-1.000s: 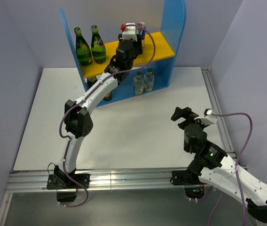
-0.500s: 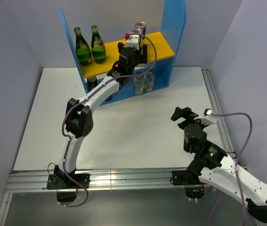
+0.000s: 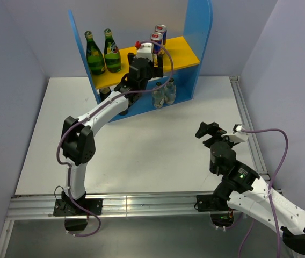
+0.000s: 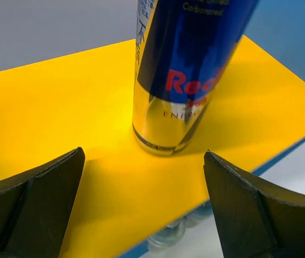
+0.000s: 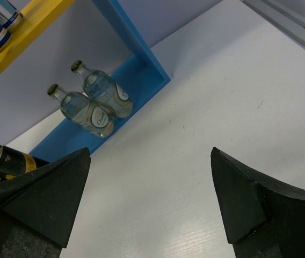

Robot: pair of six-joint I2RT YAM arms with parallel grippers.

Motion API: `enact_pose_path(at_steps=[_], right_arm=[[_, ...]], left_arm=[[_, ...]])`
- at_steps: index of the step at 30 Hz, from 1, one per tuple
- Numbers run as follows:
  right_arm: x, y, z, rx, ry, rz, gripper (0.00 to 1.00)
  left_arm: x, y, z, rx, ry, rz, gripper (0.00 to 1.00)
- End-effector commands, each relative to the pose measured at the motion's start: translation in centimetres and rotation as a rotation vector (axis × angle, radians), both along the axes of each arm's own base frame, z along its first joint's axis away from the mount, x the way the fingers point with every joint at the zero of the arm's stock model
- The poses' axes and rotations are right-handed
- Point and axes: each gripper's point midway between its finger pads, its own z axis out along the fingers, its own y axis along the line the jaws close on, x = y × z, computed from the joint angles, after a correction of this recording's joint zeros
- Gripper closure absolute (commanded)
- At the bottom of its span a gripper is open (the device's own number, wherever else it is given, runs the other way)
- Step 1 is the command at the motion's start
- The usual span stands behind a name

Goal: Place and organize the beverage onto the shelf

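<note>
1. The shelf (image 3: 198, 37), a two-level unit with tall blue side panels and a yellow-orange upper board, stands ahead of both grippers at the far side of the white table (image 3: 158, 140).
2. The left gripper (image 4: 143, 161) hovers over the front edge of the upper board. Its fingers are spread wide and grasp nothing.
3. The right gripper (image 5: 150, 156) hangs high over the table, well short of the shelf. Its fingers are likewise spread and empty.
4. Two green glass bottles (image 3: 94, 54) stand on the upper board, well to the left of the left fingers.
5. A blue-and-silver slim can (image 4: 184, 80) stands upright on the board just beyond the left fingertips, between them and clear of both. A second such can (image 3: 161, 31) stands behind it.
6. Two short clear bottles with black caps (image 5: 91, 113) stand on the lower level, beside a dark black-gold can (image 5: 7, 161).

I judge this to be the release step for the slim can. I would next retreat straight back with the fingers apart, since a slim can tips readily if clipped.
</note>
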Motion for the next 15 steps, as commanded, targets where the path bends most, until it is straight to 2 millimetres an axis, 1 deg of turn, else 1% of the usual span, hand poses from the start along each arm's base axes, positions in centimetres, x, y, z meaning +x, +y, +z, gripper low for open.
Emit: enact_pose_path(at_steps=[1,2,3,4,5,6,7,8,9,10,11,12,13,14,15], right_arm=[[0.1,-0.2,-0.2,0.018,-0.014,-0.027,0.00],[0.1,-0.2,-0.3,0.014,-0.010,-0.029,0.00],[0.1,-0.2,-0.4,0.010,-0.007,-0.030,0.00],[0.2,-0.2,-0.4,0.010,-0.007,-0.034,0.00],[0.1,-0.2,-0.6,0.005,0.000,-0.034,0.00],[0.2,-0.3,-0.6,0.010,0.001,-0.043,0.00],[0.2,-0.3,-0.4,0.015,0.001,-0.046,0.00],[0.1,-0.3,-0.2,0.018,0.000,-0.038,0.00],[0.1,0.1,0.0,0.011,0.004,-0.008,0.00],[0.0,0.4,0.9,0.021,-0.007,0.016,0.01],[-0.2,0.6,1.6,0.027,-0.014,0.042,0.01],[-0.3,0.9,2.3,-0.006,-0.015,0.078,0.01],[-0.6,1.8,4.4,0.017,-0.038,0.151,0.01],[-1.0,1.8,5.1,-0.010,-0.026,0.180,0.01],[-1.3,2.2,6.1,-0.010,-0.031,0.220,0.01]], left_arm=[[-2.8,0.6,4.0,-0.058,-0.043,-0.010,0.01],[-3.2,0.8,4.0,-0.058,-0.039,-0.001,0.01],[-4.3,1.1,5.1,-0.075,-0.046,0.003,0.01],[-4.8,1.4,4.7,-0.075,-0.031,0.019,0.01],[-5.9,2.1,5.1,-0.067,-0.005,0.032,0.01],[-6.9,2.3,5.4,-0.084,0.006,0.063,0.01],[-7.8,2.8,4.5,-0.064,0.036,0.080,0.01],[-9.5,4.0,5.7,-0.071,0.037,0.105,0.01],[-11.1,4.0,5.9,-0.081,0.041,0.124,0.01],[-12.4,4.5,4.2,-0.049,0.069,0.139,0.01],[-14.5,5.8,5.9,-0.075,0.050,0.156,0.01],[-16.6,6.4,5.1,-0.058,0.075,0.206,0.01],[-18.2,7.1,3.5,-0.025,0.107,0.223,0.01],[-21.2,7.8,3.5,-0.030,0.140,0.209,0.01],[-22.5,8.7,2.8,-0.017,0.158,0.228,0.01]])
